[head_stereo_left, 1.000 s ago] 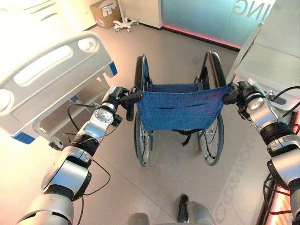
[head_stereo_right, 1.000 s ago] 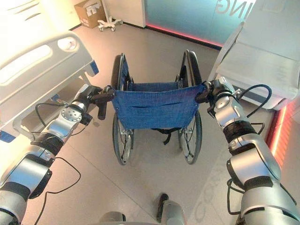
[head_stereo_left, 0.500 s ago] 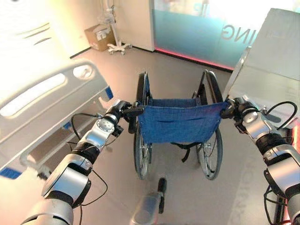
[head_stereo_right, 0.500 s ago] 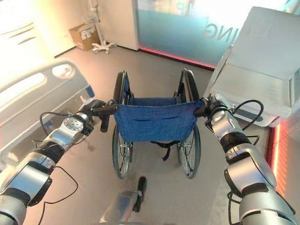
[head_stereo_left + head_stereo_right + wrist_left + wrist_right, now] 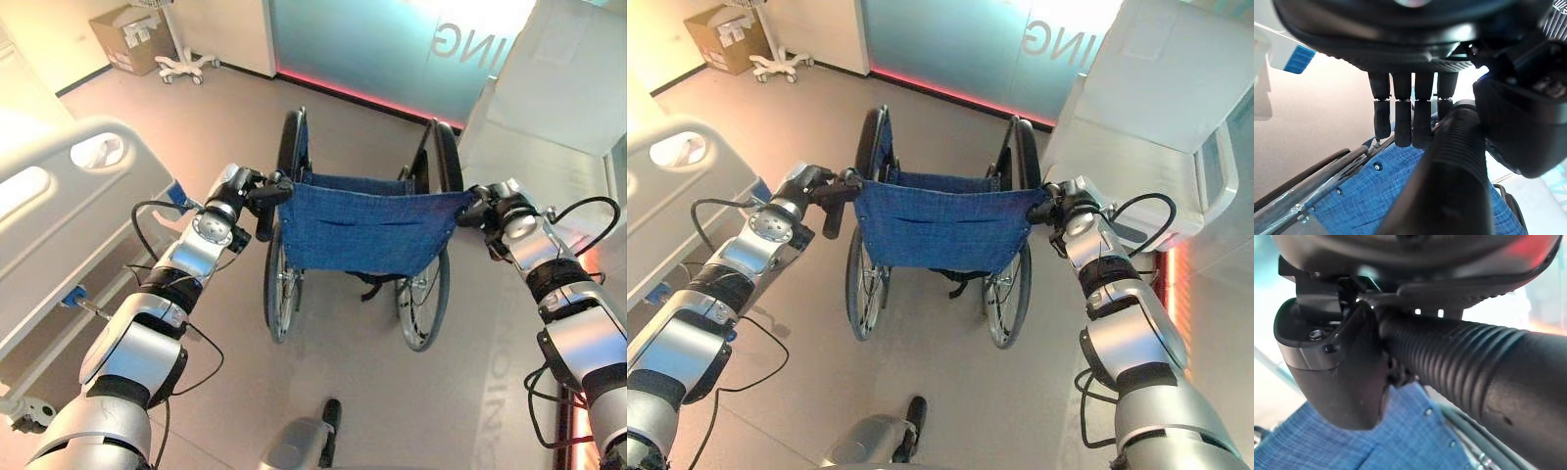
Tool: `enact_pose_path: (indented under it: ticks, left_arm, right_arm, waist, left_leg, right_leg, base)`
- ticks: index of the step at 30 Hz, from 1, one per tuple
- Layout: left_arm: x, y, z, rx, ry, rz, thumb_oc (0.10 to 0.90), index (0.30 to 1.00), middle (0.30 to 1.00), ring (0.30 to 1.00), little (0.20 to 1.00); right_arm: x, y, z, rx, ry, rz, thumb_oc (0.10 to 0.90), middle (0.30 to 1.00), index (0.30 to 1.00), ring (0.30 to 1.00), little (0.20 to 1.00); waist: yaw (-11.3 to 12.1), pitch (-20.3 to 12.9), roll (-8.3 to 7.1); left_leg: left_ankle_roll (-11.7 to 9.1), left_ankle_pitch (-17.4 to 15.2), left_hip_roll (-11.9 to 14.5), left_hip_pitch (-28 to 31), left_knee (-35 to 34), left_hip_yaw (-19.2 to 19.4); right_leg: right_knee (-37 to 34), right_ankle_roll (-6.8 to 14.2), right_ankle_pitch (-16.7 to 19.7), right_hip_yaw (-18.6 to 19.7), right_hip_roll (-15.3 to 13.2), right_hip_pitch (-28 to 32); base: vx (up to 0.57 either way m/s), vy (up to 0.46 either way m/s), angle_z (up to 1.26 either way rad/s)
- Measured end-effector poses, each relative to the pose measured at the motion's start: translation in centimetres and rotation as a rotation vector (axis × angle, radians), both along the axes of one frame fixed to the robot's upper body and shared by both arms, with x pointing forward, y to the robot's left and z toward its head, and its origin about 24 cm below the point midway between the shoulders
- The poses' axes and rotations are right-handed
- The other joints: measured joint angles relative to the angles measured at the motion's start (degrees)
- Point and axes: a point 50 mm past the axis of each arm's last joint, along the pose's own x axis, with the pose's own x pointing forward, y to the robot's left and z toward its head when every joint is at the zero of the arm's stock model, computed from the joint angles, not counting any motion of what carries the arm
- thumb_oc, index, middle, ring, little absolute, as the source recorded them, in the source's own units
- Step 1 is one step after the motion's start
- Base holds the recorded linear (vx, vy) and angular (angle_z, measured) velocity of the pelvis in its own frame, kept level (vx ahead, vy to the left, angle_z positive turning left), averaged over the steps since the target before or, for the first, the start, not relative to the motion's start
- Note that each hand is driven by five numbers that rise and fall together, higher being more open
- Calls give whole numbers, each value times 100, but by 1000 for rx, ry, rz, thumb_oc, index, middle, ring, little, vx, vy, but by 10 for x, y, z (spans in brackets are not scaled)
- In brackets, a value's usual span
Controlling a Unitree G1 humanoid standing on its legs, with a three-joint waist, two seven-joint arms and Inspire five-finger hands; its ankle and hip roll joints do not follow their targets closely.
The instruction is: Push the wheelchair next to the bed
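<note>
The wheelchair (image 5: 364, 220), with a blue cloth back and black wheels, stands on the floor right ahead, facing away from me. My left hand (image 5: 245, 191) is on its left push handle. The ribbed black grip (image 5: 1449, 171) lies pinched between the fingers (image 5: 1403, 122) and the thumb. My right hand (image 5: 487, 204) is shut on the right push handle (image 5: 1474, 367), with the thumb (image 5: 1337, 367) wrapped round it. The bed (image 5: 59, 196), with a pale grey end board, lies to the left of the wheelchair, a short gap from my left arm.
A large white chair (image 5: 549, 108) stands close on the right of the wheelchair. A glass wall with a red strip (image 5: 362, 49) runs across ahead. A cardboard box (image 5: 127, 39) and a wheeled stand base (image 5: 181, 67) sit at the far left corner.
The whole view has shifted as I walk. The wheelchair has rolled forward along the bed's end, which now lies further left and back. Both hands have stayed on the handles.
</note>
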Motion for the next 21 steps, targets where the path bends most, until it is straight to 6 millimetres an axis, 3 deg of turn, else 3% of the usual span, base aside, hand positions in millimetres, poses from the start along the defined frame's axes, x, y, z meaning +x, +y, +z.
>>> enact_pose_path:
  ticks: [1,2,4,6,7,10,12,14,15,16,18,20,21]
  left_arm:
    - [-2,-1,-4,-4,8,-2,400,300,300,300,300]
    - [-3,2,-7,-11,13,6,400,300,300,300,300]
    - [-4,7,-9,-11,23,25,400,300,300,300,300]
    - [-4,9,-4,-9,3,25,400,300,300,300,300]
    - [-3,14,6,-1,-26,23,400,300,300,300,300]
    - [-1,15,13,-3,-48,24,400,300,300,300,300]
    - [-1,15,16,-17,-55,25,400,300,300,300,300]
    - [1,14,21,-32,-76,25,400,300,300,300,300]
    - [3,13,29,-35,-94,25,400,300,300,300,300]
    - [5,11,33,-37,-105,20,400,300,300,300,300]
    - [5,7,34,-46,-111,14,400,300,300,300,300]
    - [2,6,29,-67,-104,8,400,300,300,300,300]
    - [1,6,26,-74,-101,6,400,300,300,300,300]
  right_arm:
    - [-1,-2,-1,-6,-5,8,400,300,300,300,300]
    - [0,-1,3,-18,-23,25,400,300,300,300,300]
    - [2,4,7,-31,-41,49,400,300,300,300,300]
    - [2,7,9,-32,-48,50,400,300,300,300,300]
    - [4,10,13,-26,-63,53,400,300,300,300,300]
    - [5,13,19,-23,-74,44,400,300,300,300,300]
    - [5,13,27,-33,-91,45,400,300,300,300,300]
    - [7,12,39,-45,-118,49,400,300,300,300,300]
    - [8,10,49,-54,-135,47,400,300,300,300,300]
    - [8,10,54,-55,-139,42,400,300,300,300,300]
    - [8,6,56,-60,-141,33,400,300,300,300,300]
    - [6,3,56,-72,-126,38,400,300,300,300,300]
    - [6,3,55,-75,-122,39,400,300,300,300,300]
  waist:
    - [55,24,134]
    - [25,59,410]
    - [-127,107,533]
    - [-348,179,456]
    - [-537,261,300]
    - [-742,367,29]
    - [-752,394,16]
    - [-755,470,57]
    - [-793,571,90]
    - [-876,603,55]
    - [-909,641,104]
    - [-816,666,177]
    - [-820,678,199]
  left_leg:
    - [-37,17,25,127,-100,-312]
    - [-76,50,176,241,-224,-438]
    - [-100,59,168,305,-250,-607]
    - [-192,-19,111,259,-210,-834]
    - [-234,-69,63,157,-144,-919]
    - [-323,-233,-53,40,112,-901]
    - [-499,-431,-63,-57,419,-1038]
    - [-645,-559,-33,-167,659,-1261]
    - [-784,-635,49,-281,787,-1417]
    - [-854,-697,219,-352,807,-1304]
    - [-863,-708,498,-280,692,-1173]
    - [-863,-690,1049,-72,333,-747]
    - [-881,-662,1153,-12,259,-663]
  right_leg:
    - [64,-189,-164,-31,116,-294]
    - [-150,-279,-220,-76,298,-708]
    - [-621,-110,-77,-58,260,-1515]
    - [-1021,109,208,81,178,-1978]
    - [-1654,268,613,267,14,-2282]
    - [-2244,430,1060,380,-447,-2424]
    - [-2233,521,1215,488,-512,-2309]
    - [-2335,456,1572,528,-454,-2130]
    - [-2317,430,1794,548,-342,-1984]
    - [-2177,348,2075,442,-308,-1983]
    - [-1955,200,1877,270,-199,-1996]
    - [-1744,-72,1601,-108,0,-1878]
    - [-1722,-73,1561,-162,24,-1818]
  base:
    - [133,-157,-33]
    - [67,-136,-29]
    - [139,-216,25]
    - [300,-261,77]
    - [378,-257,92]
    - [406,-311,81]
    - [421,-520,50]
    - [323,-503,55]
    - [276,-342,88]
    - [349,-400,106]
    - [341,-345,73]
    - [355,-375,47]
    - [284,-314,45]
